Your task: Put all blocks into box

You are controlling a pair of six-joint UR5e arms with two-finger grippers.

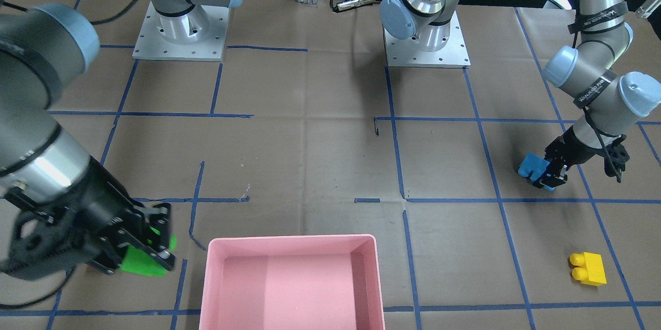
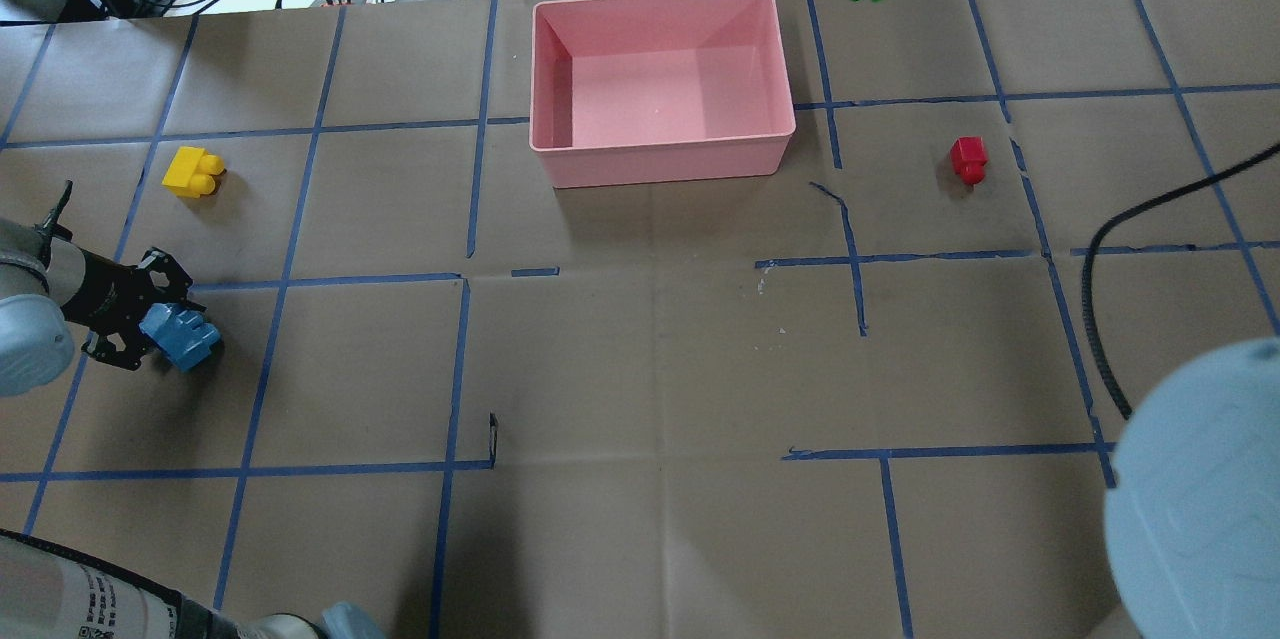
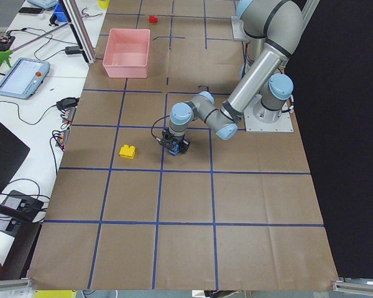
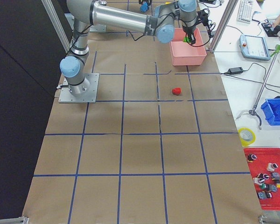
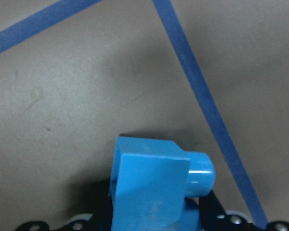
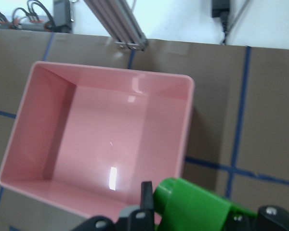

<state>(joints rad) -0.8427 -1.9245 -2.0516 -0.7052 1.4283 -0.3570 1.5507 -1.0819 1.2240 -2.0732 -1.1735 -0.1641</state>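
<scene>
Front view: right gripper (image 1: 155,247) clamped on green block (image 1: 137,264), held aloft just left of box (image 1: 292,240), so prob. mid-carry, not yet over rim. Left gripper (image 1: 547,179) closing around blue block (image 1: 531,166) far right, low; on table (image 1: 310,165) or just off it, can't tell. Yellow block (image 1: 588,268) lies loose nearer cam.

Overhead: box interior bare. Red block (image 2: 968,159) loose to box's right, well apart.

L wrist cam: blue block between closing fingers, not yet gripped, studs pointing sideways.

R wrist cam: box ahead and left of green block, so a short shift looks needed before release.
</scene>
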